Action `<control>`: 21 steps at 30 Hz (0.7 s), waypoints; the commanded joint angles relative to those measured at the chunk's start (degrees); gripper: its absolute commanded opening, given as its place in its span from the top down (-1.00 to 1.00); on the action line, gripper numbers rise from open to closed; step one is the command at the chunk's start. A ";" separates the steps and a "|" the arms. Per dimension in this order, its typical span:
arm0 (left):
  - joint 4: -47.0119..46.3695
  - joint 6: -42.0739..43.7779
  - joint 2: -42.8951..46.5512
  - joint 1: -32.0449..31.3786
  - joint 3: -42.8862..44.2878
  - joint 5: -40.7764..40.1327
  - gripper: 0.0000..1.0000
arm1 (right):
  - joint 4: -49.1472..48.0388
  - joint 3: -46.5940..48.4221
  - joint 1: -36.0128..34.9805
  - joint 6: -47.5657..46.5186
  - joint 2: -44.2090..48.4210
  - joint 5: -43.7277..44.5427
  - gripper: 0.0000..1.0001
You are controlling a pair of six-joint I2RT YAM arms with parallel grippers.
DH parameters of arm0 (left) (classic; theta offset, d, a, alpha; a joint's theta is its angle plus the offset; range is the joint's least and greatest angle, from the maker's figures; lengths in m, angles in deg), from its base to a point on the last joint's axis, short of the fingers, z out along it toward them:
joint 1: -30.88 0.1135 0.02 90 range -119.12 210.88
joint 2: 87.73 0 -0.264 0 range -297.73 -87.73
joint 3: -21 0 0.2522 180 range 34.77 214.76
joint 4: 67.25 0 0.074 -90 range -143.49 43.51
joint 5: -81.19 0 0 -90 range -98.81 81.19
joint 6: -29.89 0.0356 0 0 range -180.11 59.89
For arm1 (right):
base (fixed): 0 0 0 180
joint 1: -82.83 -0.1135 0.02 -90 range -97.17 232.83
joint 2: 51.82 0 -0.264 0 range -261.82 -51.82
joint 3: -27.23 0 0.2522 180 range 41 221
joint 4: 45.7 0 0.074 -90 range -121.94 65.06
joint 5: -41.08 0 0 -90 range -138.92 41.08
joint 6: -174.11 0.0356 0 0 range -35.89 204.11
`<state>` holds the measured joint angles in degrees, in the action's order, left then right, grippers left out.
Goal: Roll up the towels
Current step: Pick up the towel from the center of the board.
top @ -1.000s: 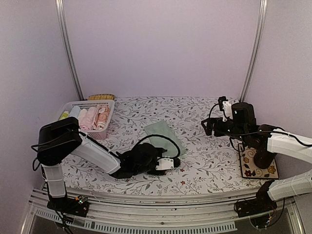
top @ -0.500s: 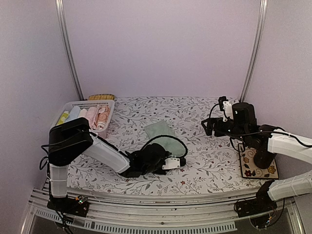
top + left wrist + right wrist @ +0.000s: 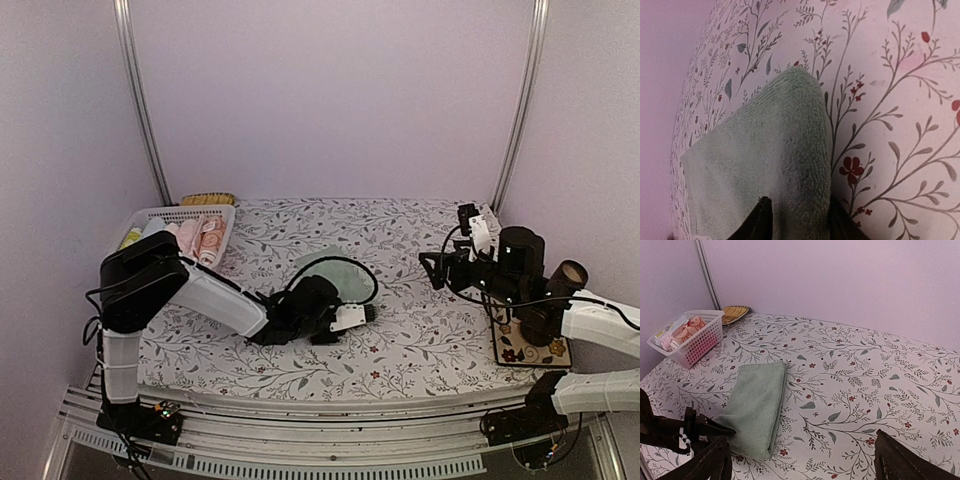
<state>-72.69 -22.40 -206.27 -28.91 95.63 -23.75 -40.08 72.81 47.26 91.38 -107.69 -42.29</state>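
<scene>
The mint green towel [image 3: 333, 270] lies folded in a long strip in the middle of the floral table; it also shows as a towel [image 3: 757, 402] in the right wrist view. My left gripper [image 3: 800, 222] is at its near end, closing on the raised folded edge of the towel [image 3: 790, 165], one finger [image 3: 761, 220] on each side. The left gripper [image 3: 362, 314] lies low over the table. An orange-salmon patterned towel [image 3: 210, 240] sits rolled in the basket. My right gripper [image 3: 805, 465] hangs open above the table's right side, holding nothing.
A white lattice basket [image 3: 170, 214] with rolled cloths stands at the back left, a woven dish [image 3: 207, 199] behind it. A flowered mat [image 3: 512, 345] lies at the right edge under the right arm. Lilac walls close the table on three sides.
My left gripper has slid forward and right to the green towel's near end and is closing on its edge. The right arm has shifted slightly right.
</scene>
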 commanded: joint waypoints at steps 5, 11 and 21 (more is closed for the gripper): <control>12.97 -2.16 -1.29 1.43 0.79 4.18 0.61 | -5.85 0.66 -1.17 -6.55 -3.01 -3.47 -0.98; 18.34 -5.53 2.65 3.72 0.46 15.45 1.00 | -16.36 -5.05 -3.82 -19.51 -3.27 -6.41 -0.98; 25.43 -14.65 7.31 11.64 0.31 46.37 1.00 | -23.86 -10.38 -11.40 -41.43 -6.36 -15.27 -0.97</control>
<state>-54.53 -31.91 -201.31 -20.45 97.11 4.99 -59.47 63.52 39.59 61.46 -112.26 -53.02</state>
